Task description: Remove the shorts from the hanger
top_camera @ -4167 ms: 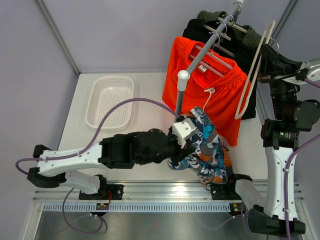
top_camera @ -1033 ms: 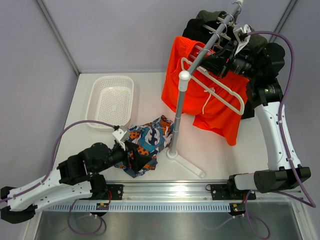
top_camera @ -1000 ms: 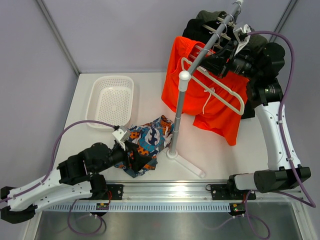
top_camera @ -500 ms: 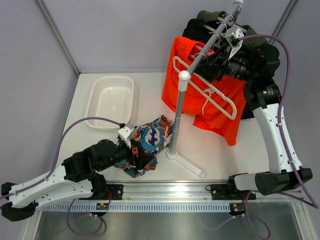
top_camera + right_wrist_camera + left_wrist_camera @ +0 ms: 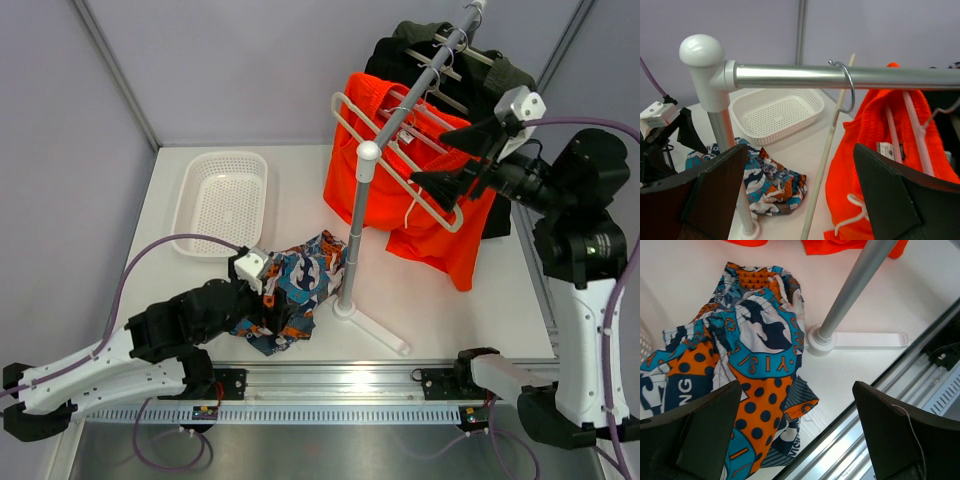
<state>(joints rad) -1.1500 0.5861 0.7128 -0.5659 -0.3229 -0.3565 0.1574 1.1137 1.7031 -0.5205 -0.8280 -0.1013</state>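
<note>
Top external: left fingers (image 5: 705, 425) and right fingers (image 5: 715, 195) both spread, empty. Patterned shorts (image 5: 300, 280) lie on the bench (image 5: 300, 190). We'd leave the orange shorts (image 5: 440, 238) on their hanger (image 5: 911, 120).

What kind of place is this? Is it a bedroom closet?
Probably a robot lab booth, not a bedroom. Two robot arms are bolted to a rail at a white table, plain grey walls close it in, and the small clothes rack stands on the table.

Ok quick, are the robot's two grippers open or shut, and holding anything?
Left gripper: open, holding nothing.
Right gripper: open, holding nothing.
</note>
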